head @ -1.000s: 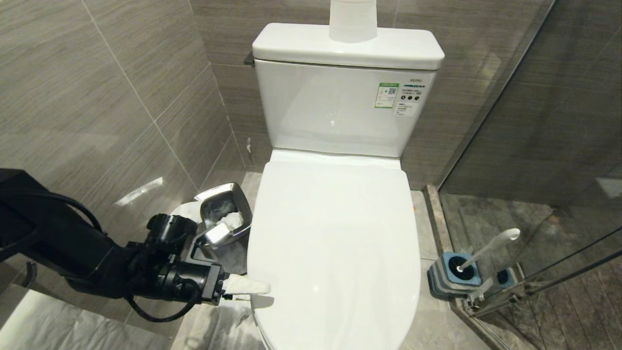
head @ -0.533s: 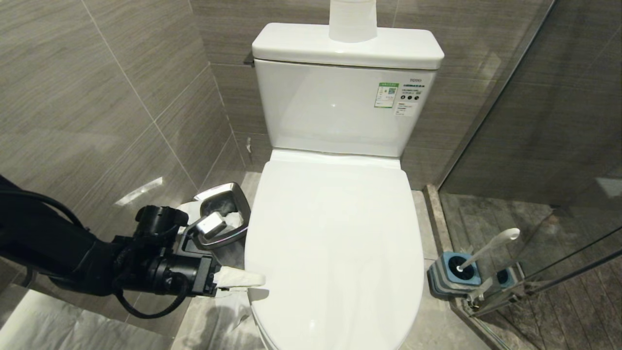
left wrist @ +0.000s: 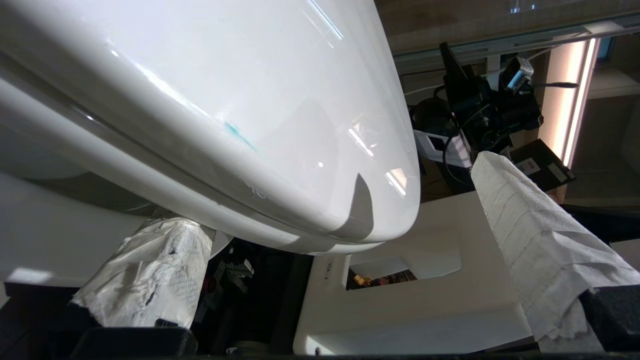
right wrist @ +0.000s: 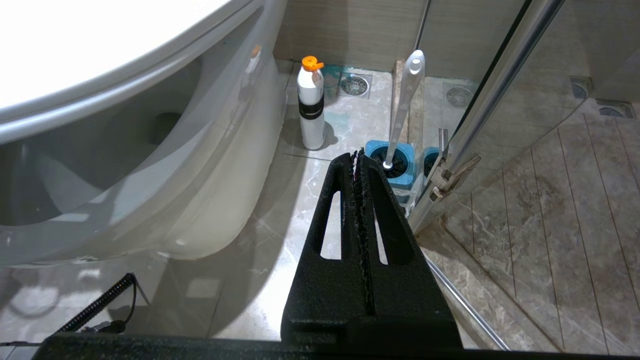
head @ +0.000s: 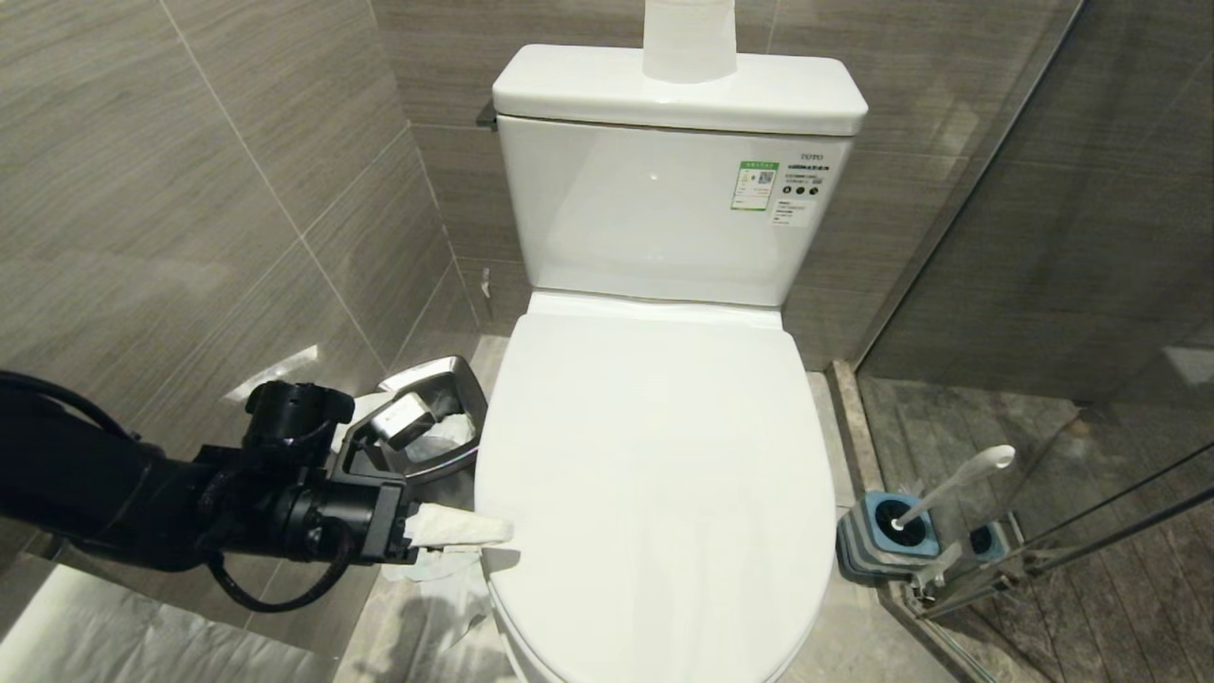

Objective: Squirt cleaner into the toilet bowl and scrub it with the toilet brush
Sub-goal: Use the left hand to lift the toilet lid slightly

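**Left claw spread at the lid's edge, brush in its holder**

The toilet bowl point(head: 654, 474) stands against the grey tiled wall with its white lid partly raised. The left claw point(head: 474, 543) reaches in low from the robot's left, at the front left edge of the lid. Its fingers point(left wrist: 540, 245) are wrapped in white paper and stand wide apart; in the left wrist view the rim of the lid point(left wrist: 320, 220) lies between them, one finger under the edge and the other out beyond it. Whether either finger actually touches the lid is hard to tell from these views, and nothing is gripped.

The toilet brush point(head: 953, 486) sits head-down in its blue-and-grey holder point(head: 887, 545) on the floor at the toilet's right, beside the glass shower door point(right wrist: 480, 115), its white handle leaning up and to the right. A white cleaner bottle point(right wrist: 311, 107) with an orange cap stands on the floor between the toilet base and the holder.

The right claw point(right wrist: 357, 156) is well above the floor, pointing toward the brush, its black fingers pressed together and empty. A small steel bin point(head: 427, 427) with crumpled paper in it stands by the left arm.
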`<state>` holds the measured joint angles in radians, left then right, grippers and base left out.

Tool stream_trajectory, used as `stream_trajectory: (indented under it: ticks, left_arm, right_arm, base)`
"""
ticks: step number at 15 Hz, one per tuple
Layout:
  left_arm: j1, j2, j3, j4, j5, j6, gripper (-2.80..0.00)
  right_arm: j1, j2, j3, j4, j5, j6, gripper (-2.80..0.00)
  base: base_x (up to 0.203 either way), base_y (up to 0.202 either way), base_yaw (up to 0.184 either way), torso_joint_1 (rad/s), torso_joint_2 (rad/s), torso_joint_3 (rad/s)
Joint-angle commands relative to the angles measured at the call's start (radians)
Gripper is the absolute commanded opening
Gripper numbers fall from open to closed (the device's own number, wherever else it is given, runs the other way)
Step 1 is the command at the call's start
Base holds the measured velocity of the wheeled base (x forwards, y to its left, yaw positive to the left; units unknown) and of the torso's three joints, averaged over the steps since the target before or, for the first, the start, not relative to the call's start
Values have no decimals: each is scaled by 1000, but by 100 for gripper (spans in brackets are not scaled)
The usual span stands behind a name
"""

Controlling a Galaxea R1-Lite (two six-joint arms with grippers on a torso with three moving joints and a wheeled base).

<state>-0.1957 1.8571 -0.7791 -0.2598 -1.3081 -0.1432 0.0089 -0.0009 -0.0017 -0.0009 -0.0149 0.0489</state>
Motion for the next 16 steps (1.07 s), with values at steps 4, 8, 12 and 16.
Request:
stream_trajectory:
  ticks: [4,8,12,16]
  left_arm:
    - [-8,-64,3,-4,-10,-3,0]
    - [-9,-113,4,-3,-10,-8,0]
    - [-29,-144,0,-7,-10,-63,0]
    - [-52,-156,-17,-7,-9,-67,0]
  right_arm:
    - [0,1,0,-1,0,0,-280]
    - [0,1,0,1,0,0,-280]
    - [0,1,0,-1,0,0,-280]
    - [0,1,0,-1,0,0,-280]
  base:
    - [0,0,0,0,0,0]
    - [0,0,0,0,0,0]
    - [0,0,0,0,0,0]
    - [0,0,0,0,0,0]
